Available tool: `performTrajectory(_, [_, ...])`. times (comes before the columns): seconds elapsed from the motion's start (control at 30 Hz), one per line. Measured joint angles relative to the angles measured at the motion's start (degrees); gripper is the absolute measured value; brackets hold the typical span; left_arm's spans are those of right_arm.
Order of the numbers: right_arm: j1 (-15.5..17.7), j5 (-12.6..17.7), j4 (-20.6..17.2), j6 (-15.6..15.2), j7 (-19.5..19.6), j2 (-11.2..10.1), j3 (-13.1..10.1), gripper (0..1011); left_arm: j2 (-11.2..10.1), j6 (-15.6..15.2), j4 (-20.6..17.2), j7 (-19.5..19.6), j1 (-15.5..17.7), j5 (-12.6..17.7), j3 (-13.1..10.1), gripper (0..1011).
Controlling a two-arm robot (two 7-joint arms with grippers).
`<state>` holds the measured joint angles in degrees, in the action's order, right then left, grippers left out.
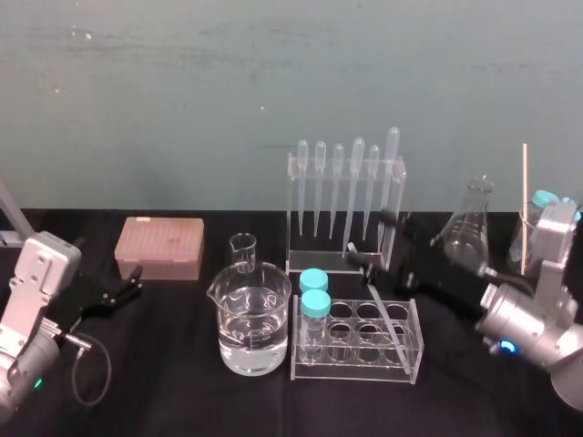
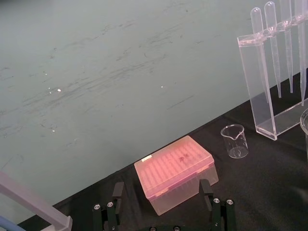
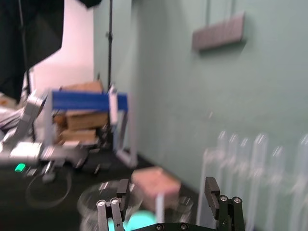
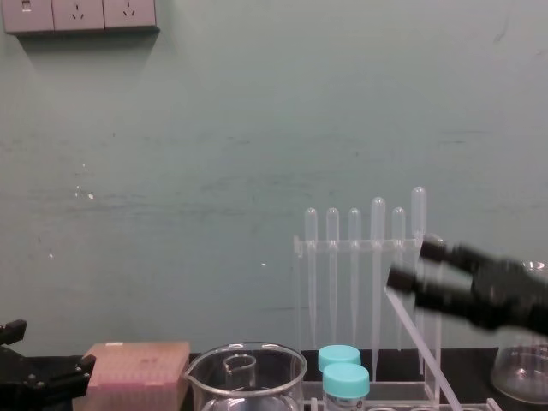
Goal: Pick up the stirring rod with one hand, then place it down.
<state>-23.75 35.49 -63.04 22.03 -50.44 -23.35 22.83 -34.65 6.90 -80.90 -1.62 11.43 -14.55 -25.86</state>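
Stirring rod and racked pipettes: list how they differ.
The stirring rod slants across the test tube rack, upper end near the right gripper; the pipettes hang upright in their stand. The stirring rod is uniformly thick; the pipettes have bulbs and tapering tips. Both are thin and translucent. The left gripper sits beside the pink box.

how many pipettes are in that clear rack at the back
6 pipettes, hanging bulb-up in one row across the clear rack at the back, behind the tube rack. Their bulbs all show above its top bar; none seems hidden.
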Motion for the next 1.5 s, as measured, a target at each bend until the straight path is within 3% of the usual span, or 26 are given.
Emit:
performTrajectory(0.13, [0.06, 0.85, -2.92, 2.17, 3.09, 0.54, -2.84, 1003, 0.00, 0.00, 0.00, 0.00, 0.00, 0.00, 0.00, 1000])
performTrajectory(0.3, [1.84, 0.49, -6.43, 1.68, 8.67, 0.46, -5.76, 1003, 0.00, 0.00, 0.00, 0.00, 0.00, 0.00, 0.00, 1000])
performTrajectory(0.43, [4.71, -0.05, -9.08, -2.44, 14.70, -0.25, -7.91, 1003, 0.00, 0.00, 0.00, 0.00, 0.00, 0.00, 0.00, 1000])
performTrajectory(0.6, [9.76, -0.38, -12.53, -11.14, 22.83, -1.52, -10.14, 1003, 0.00, 0.00, 0.00, 0.00, 0.00, 0.00, 0.00, 1000])
performTrajectory(0.7, [11.56, -0.58, -13.70, -15.23, 25.46, -2.06, -10.47, 1003, 0.00, 0.00, 0.00, 0.00, 0.00, 0.00, 0.00, 1000])
performTrajectory(0.77, [12.94, -0.84, -14.56, -20.69, 27.99, -2.54, -10.49, 1003, 0.00, 0.00, 0.00, 0.00, 0.00, 0.00, 0.00, 1000])
performTrajectory(0.9, [13.43, -0.80, -14.71, -24.49, 29.60, -2.62, -10.44, 1003, 0.00, -0.01, 0.00, 0.00, 0.00, 0.00, 0.00, 1000])
performTrajectory(1.5, [13.00, -0.74, -14.54, -22.45, 28.59, -2.54, -10.33, 1003, 0.00, 0.00, 0.00, 0.00, 0.00, 0.00, 0.00, 1000])
